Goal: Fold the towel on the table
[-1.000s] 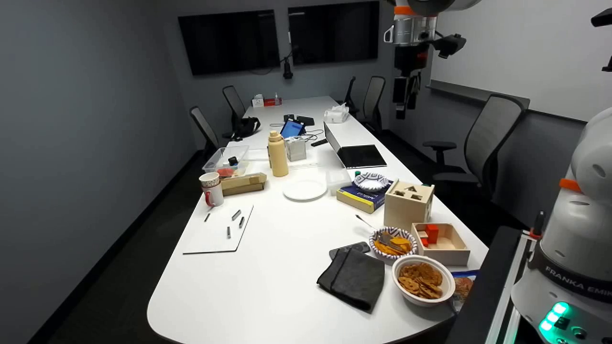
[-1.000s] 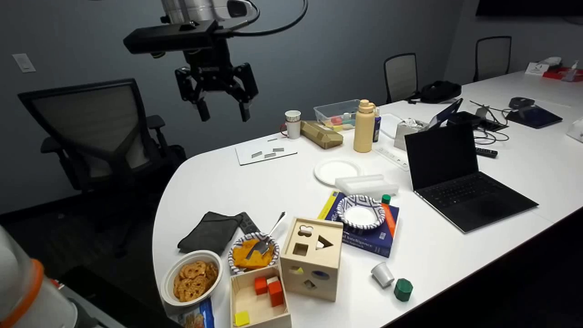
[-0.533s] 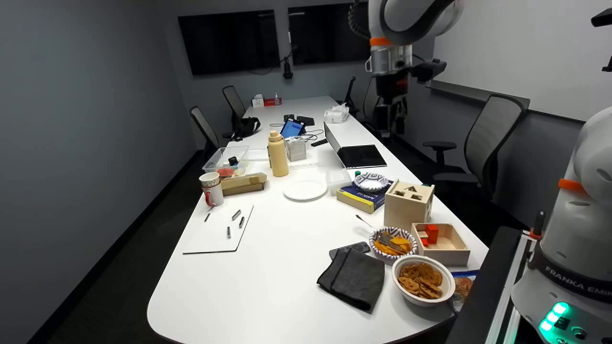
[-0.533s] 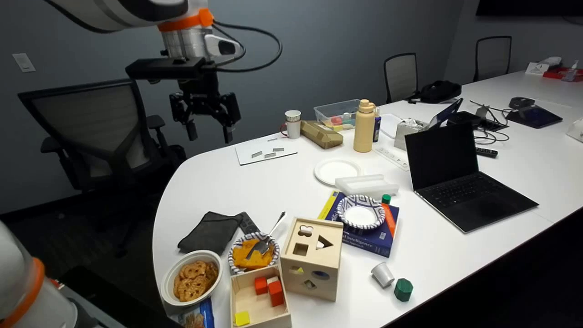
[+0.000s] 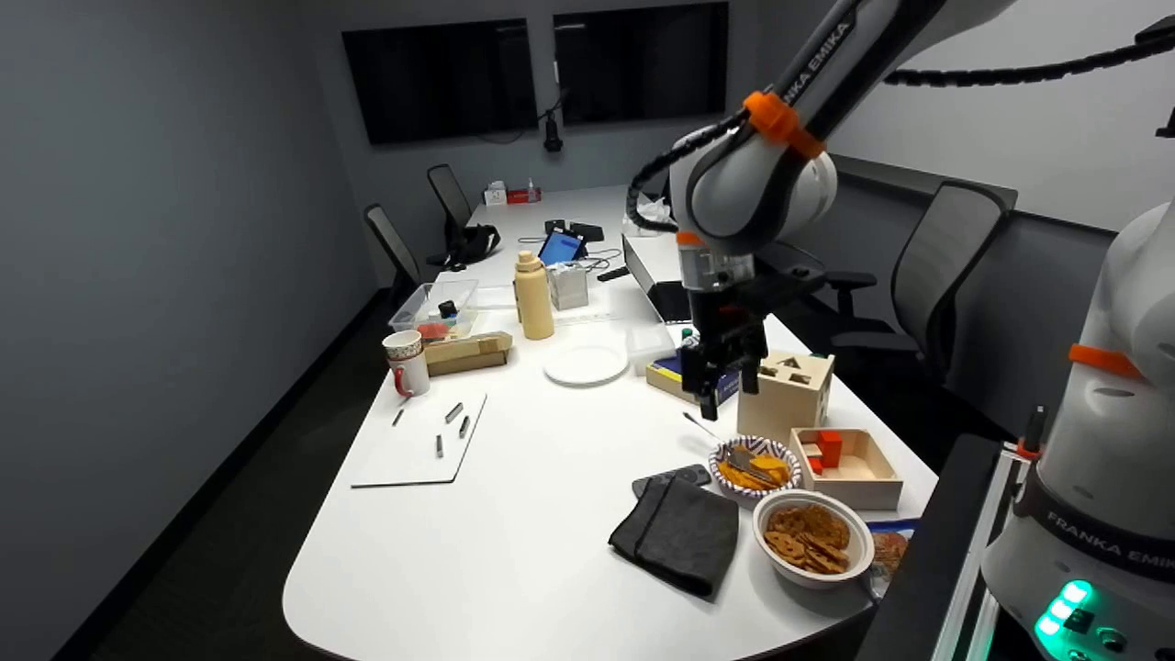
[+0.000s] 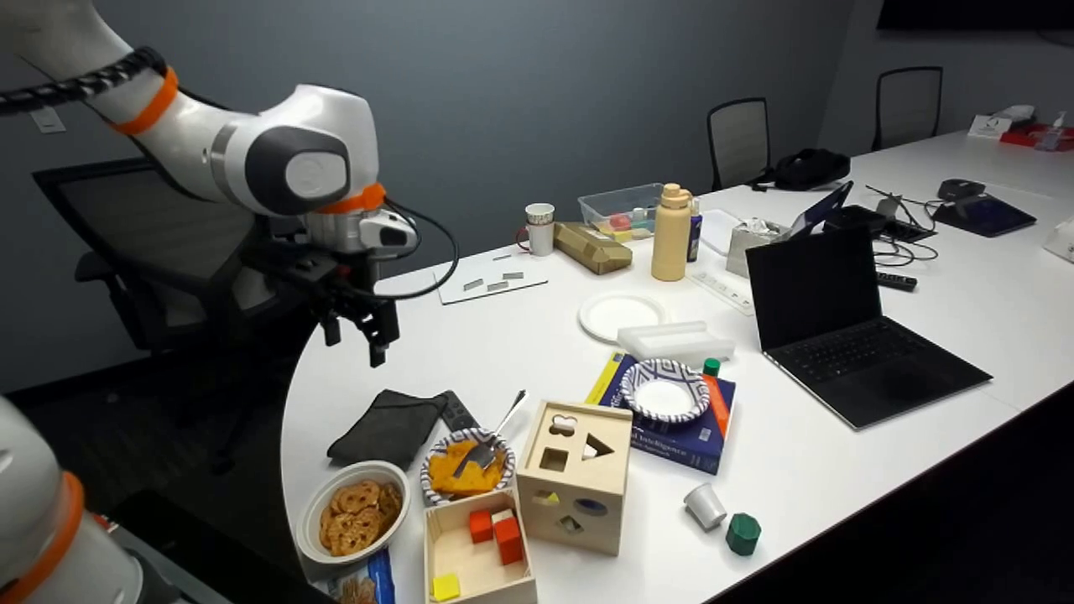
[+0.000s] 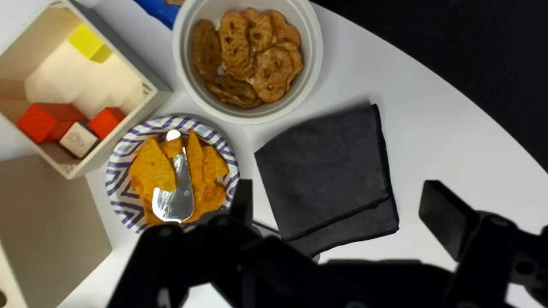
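The end effector [image 6: 355,345], its fingers spread apart, is suspended above the tabletop [image 5: 514,569], on which the dark grey towel [image 7: 321,167], layers offset along one edge, lies near the rounded end, just beside the bowl [image 7: 317,48] of pretzel crisps [image 7: 274,70].

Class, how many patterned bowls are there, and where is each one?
2: the chip bowl, beside the open wooden box, and the second bowl, on the blue book. No more show, though some may be hidden.

Exterior view: from above, along table [image 5: 514,551] to screens [image 5: 445,83]. Exterior view: from above, across table to wall [image 6: 570,101]. Wrist view: near, downward. All share towel [image 7: 323,167].
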Tool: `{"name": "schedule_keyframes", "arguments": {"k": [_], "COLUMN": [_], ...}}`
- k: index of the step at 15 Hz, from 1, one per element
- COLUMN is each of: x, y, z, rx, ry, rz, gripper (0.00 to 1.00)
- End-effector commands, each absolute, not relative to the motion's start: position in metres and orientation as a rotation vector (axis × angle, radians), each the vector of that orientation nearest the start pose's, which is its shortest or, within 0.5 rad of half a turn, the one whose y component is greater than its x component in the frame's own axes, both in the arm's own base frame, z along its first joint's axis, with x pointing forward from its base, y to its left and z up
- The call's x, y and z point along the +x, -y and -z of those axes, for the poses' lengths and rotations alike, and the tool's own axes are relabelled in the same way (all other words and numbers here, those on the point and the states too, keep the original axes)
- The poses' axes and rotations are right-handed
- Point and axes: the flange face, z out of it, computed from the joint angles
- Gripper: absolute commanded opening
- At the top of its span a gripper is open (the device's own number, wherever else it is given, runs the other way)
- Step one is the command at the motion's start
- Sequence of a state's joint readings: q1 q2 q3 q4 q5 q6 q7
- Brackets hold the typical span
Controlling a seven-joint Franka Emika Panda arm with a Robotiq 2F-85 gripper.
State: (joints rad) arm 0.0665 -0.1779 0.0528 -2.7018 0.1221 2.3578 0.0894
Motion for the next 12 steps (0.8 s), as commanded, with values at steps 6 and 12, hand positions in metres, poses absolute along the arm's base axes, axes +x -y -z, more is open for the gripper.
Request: {"name": "schedule_keyframes", "arguments": {"k": [6,12], "x": [0.373,0.374], "y": [-0.042,-0.041], "z": [-0.158,-0.121], "rx": [-2.952,-2.910], "ry": [-0.534,-0.650], "rz": [-0.185,-0.204], "gripper": [1.00,1.00]}}
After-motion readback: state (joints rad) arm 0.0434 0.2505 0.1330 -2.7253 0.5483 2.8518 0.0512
